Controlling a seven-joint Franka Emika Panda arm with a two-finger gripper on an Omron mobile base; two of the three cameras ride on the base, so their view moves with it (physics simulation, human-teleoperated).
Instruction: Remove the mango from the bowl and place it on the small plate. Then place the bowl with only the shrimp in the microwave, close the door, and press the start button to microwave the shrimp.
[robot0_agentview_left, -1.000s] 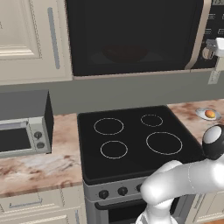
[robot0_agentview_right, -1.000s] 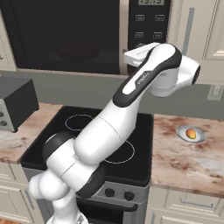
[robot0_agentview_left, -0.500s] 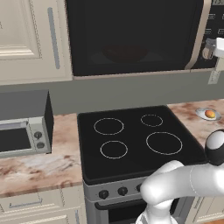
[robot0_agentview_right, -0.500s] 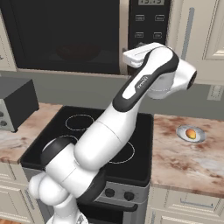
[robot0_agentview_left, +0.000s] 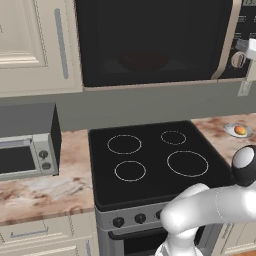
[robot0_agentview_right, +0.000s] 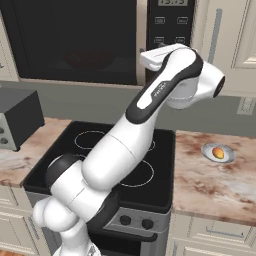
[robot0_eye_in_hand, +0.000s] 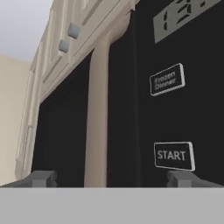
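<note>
Mango lies on the small plate on the counter right of the stove, so that first step looks done. The bowl shows dimly as a red shape through the glass of the microwave, and the door is shut, its beige handle running up the right edge of the dark panel. The shrimp cannot be made out inside. Judging from this, only the start press is left, and whether it has already been made cannot be told.

The gripper is up at the control panel, jaws spread wide and holding nothing. In the hand view the right fingertip sits just below the START button, with the Frozen Dinner button above it. The left fingertip lies before the door glass.

The last move likely calls for a finger pushed squarely onto START.
</note>
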